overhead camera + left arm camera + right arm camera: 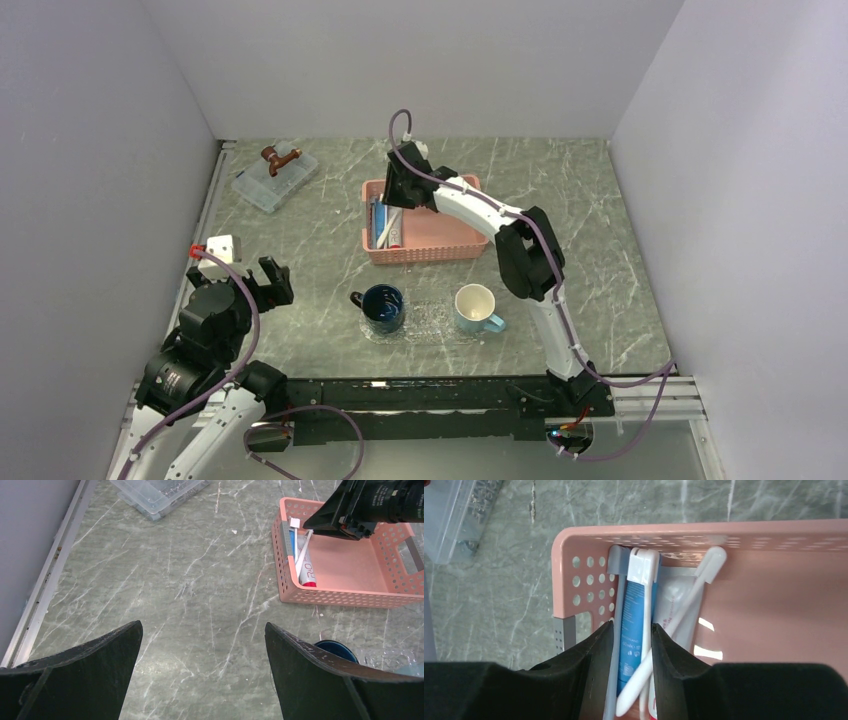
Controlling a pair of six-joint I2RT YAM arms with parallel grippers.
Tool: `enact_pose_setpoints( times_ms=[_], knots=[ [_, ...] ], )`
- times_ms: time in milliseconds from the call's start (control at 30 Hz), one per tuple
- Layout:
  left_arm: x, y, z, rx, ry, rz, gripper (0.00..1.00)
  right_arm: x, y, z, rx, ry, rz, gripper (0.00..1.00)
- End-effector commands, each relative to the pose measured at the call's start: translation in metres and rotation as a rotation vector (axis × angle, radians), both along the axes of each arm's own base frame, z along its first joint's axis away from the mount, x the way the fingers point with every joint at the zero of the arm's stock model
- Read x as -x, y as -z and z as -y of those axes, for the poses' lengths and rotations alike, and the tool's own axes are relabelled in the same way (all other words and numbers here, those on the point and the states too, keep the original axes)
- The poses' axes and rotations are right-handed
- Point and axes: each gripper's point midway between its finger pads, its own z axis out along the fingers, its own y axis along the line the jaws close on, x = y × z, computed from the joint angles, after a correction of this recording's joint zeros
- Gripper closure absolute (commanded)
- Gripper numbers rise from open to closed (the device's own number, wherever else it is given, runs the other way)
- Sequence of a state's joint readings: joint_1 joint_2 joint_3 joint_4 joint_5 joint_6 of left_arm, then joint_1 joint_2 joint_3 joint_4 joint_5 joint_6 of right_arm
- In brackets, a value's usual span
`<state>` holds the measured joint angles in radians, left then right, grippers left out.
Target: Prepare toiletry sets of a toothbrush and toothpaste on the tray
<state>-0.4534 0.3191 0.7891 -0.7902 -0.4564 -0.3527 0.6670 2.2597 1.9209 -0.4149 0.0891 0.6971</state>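
Note:
Both toothpaste tubes and three toothbrushes lie at the left end of the pink basket (774, 605). My right gripper (631, 625) reaches down into it, its jaws drawn narrow above the blue toothpaste (636, 610) and a straight white toothbrush (650, 595) lying along it. A second toothbrush (696, 587) crosses slantwise over the other tube (669, 600). In the top view the right gripper (393, 212) is over the basket's left end. The clear tray (430, 328) lies near the front. My left gripper (202, 625) is open and empty over bare table at the left (272, 275).
A dark blue mug (383, 307) and a pale mug (477, 308) stand at the tray's two ends. A clear lidded box (275, 182) with a brown object on it sits at the back left. Walls close in the table on three sides.

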Motion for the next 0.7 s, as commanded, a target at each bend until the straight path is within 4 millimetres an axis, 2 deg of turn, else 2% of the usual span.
enact_pose_setpoints(
  times_ms=[0, 133, 400, 667],
  knots=[
    [-0.004, -0.005, 0.004, -0.001, 0.018, 0.018, 0.01, -0.013, -0.015, -0.020, -0.101, -0.010, 0.019, 0.64],
    [-0.005, -0.004, 0.004, -0.002, 0.017, 0.017, 0.01, -0.014, -0.008, -0.029, -0.125, -0.020, -0.003, 0.65],
    [-0.005, -0.004, 0.004, -0.003, 0.015, 0.013, 0.01, -0.017, 0.007, -0.032, -0.117, -0.014, -0.023, 0.65],
    [-0.005, -0.003, 0.004, -0.003, 0.013, 0.010, 0.01, -0.017, 0.030, -0.017, -0.028, 0.012, -0.051, 0.66]
  ],
)
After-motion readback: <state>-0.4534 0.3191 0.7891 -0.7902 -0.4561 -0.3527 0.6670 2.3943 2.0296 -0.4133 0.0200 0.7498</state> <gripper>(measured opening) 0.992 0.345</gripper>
